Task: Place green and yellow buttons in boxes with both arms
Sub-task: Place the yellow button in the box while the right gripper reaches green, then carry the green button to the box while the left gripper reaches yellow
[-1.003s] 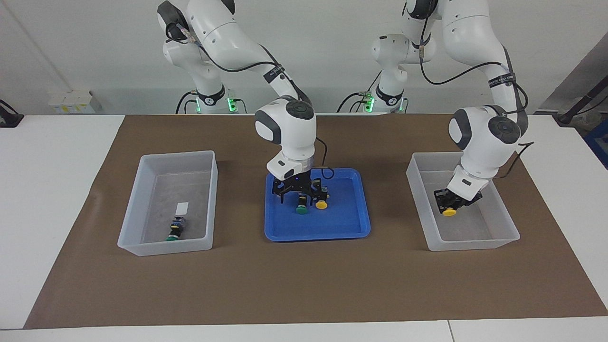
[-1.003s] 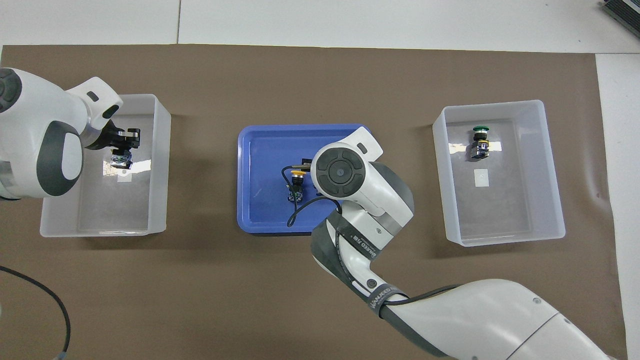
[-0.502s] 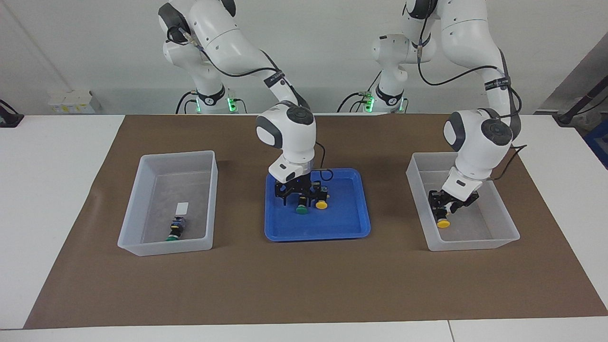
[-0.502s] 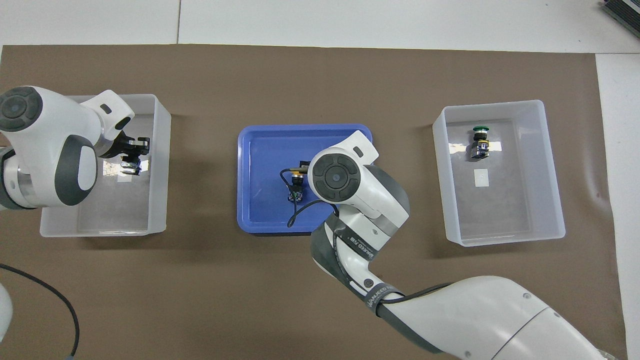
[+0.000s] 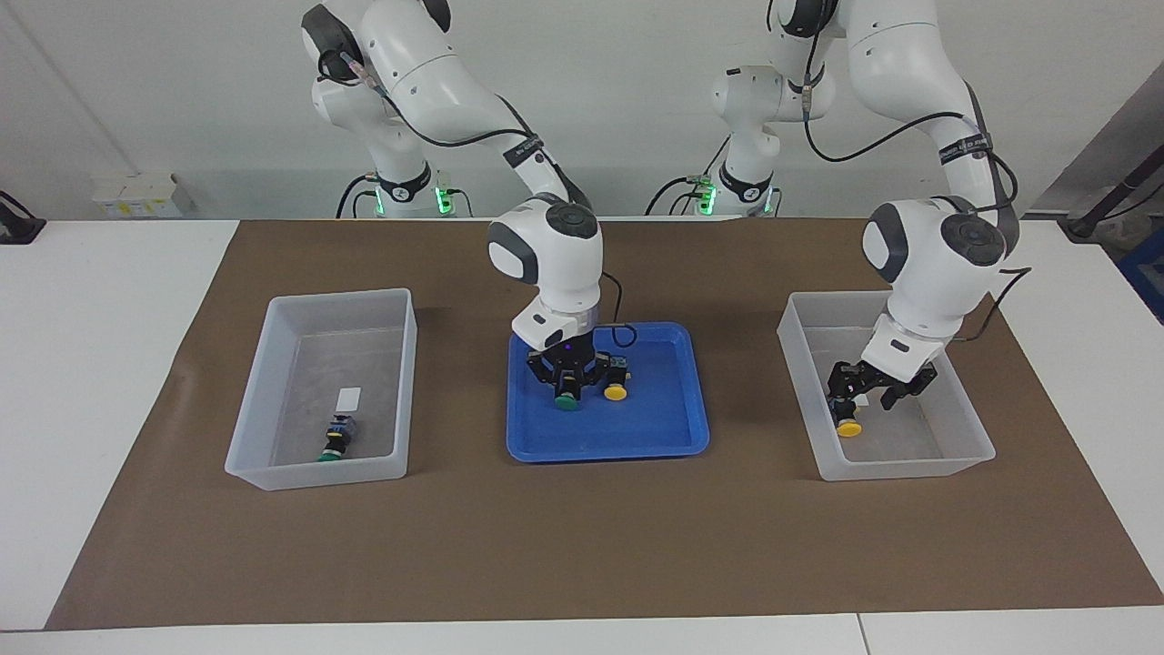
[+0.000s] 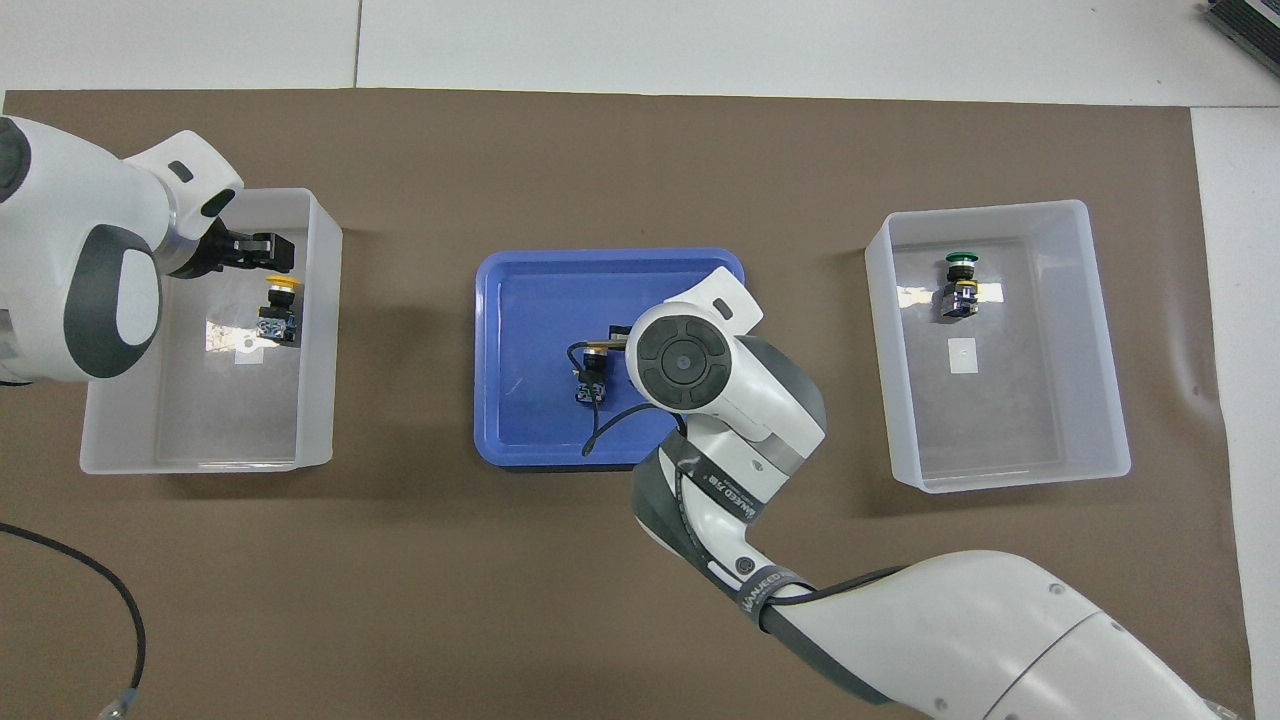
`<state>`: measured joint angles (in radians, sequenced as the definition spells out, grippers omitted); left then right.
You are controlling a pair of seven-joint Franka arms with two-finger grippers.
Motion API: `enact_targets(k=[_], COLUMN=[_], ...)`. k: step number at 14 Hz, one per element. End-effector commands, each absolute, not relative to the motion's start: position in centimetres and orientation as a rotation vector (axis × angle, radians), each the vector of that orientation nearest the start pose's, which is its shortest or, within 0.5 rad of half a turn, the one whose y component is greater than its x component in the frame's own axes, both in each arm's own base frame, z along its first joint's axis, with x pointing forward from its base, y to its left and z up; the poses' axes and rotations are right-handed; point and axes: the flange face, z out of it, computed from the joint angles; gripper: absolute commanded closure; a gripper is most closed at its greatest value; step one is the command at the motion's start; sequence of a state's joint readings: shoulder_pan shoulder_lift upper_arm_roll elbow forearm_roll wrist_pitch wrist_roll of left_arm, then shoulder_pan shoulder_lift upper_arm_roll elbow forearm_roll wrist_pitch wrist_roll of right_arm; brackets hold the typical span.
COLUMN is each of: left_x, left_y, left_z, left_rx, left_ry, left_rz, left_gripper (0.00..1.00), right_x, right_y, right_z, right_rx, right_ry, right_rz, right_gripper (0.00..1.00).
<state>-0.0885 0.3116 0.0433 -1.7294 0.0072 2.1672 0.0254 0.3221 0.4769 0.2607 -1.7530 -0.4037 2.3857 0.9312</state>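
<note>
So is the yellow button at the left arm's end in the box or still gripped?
In the box: the yellow button lies on its floor, apart from the open left gripper above it.

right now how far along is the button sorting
Two are binned: a green button lies in the right arm's end box, a yellow button in the other box under the open left gripper. The right gripper grips the tray's green button; its yellow button remains.

Blue tray (image 5: 677, 437) sits mid-worktop with the right gripper (image 5: 566, 387) down in it. One tall-walled bin (image 5: 273, 478) near each end edge; brown mat (image 5: 582, 546) along the front edge is wide open.
</note>
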Motion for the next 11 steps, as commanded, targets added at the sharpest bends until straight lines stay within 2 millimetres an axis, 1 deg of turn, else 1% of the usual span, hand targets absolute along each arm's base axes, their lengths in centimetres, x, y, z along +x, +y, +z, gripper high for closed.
enact_targets(k=[1, 2, 4, 6, 7, 9, 10, 11], left_x=[66.9, 67.0, 66.5, 65.7, 65.1, 63.6, 62.7, 61.8], left_y=[-5.0, -6.2, -10.8, -14.7, -17.3, -21.3, -23.3, -25.0], left_z=[43.0, 43.2, 43.3, 43.1, 42.9, 42.1, 41.4, 40.6], left_rx=[-3.116, -3.115, -3.137, -3.185, -3.194, -3.205, -3.21, -3.216], left_ry=[0.17, 0.196, 0.255, 0.17, 0.153, 0.139, 0.137, 0.132], left_rz=[-0.178, -0.193, -0.215, -0.211, -0.216, -0.224, -0.228, -0.236], left_gripper=[0.24, 0.24, 0.25, 0.27, 0.27, 0.27, 0.27, 0.26], right_x=[59.0, 59.5, 60.3, 61.0, 61.3, 61.9, 62.1, 62.2], right_y=[31.5, 29.8, 26.6, 22.9, 20.9, 16.7, 14.7, 12.6], right_z=[36.8, 37.8, 39.9, 41.7, 42.4, 43.6, 43.9, 43.5], right_rx=[-3.129, -3.142, -3.164, -3.199, -3.221, -3.222, -3.226, -3.24], right_ry=[0.2, 0.181, 0.16, 0.117, 0.048, -0.057, -0.117, -0.159], right_rz=[-0.49, -0.503, -0.511, -0.487, -0.463, -0.411, -0.401, -0.379], right_gripper=[1.0, 1.0, 1.0, 1.0, 1.0, 1.0, 1.0, 1.0])
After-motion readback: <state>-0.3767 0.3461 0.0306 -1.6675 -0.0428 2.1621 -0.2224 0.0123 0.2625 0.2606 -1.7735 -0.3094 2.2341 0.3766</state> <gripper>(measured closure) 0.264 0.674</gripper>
